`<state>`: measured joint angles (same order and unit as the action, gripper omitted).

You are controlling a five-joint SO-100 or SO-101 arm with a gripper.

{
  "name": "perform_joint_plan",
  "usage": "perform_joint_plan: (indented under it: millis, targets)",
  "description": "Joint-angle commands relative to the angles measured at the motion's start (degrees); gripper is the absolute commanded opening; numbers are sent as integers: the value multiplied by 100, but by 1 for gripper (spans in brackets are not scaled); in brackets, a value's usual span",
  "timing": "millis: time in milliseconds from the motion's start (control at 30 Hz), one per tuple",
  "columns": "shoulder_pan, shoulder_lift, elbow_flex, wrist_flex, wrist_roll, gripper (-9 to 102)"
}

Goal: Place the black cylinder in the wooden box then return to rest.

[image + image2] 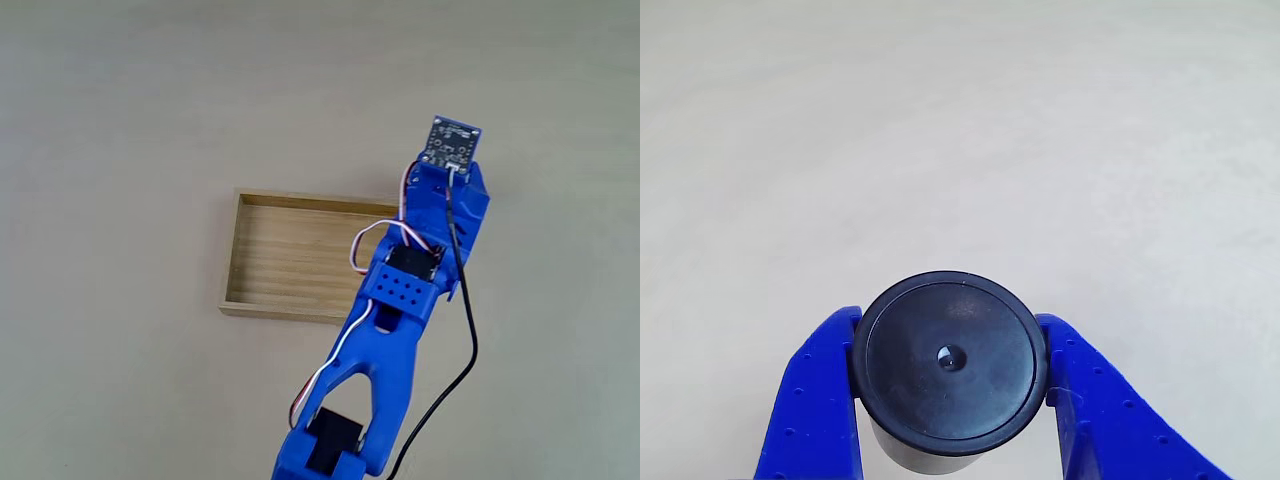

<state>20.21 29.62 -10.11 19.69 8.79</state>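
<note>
In the other view, the black cylinder (948, 365) is held upright above the pale table, its round dished top facing the camera. My gripper (945, 322) has its blue fingers (815, 400) pressed against the cylinder's left and right sides, so it is shut on the cylinder. In the fixed view the blue arm (400, 300) reaches up from the bottom edge, its wrist just right of the wooden box (290, 260). The box holds nothing on its visible floor. The wrist and its small circuit board (452, 145) hide the cylinder and the fingers there.
A black cable (465, 340) and white-red wires (365, 245) hang along the arm. The arm covers the box's right end. Bare beige table (120, 120) lies all around the box and the arm.
</note>
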Motion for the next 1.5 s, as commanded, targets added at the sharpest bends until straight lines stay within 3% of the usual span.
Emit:
perform_joint_plan:
  millis: [0, 933, 1467]
  targets:
    - [-132, -1582, 272, -158, 88, 16]
    - [-1450, -5238, 4816, -835, 70, 16]
    - [-1547, -4957, 5643, -1617, 9, 16]
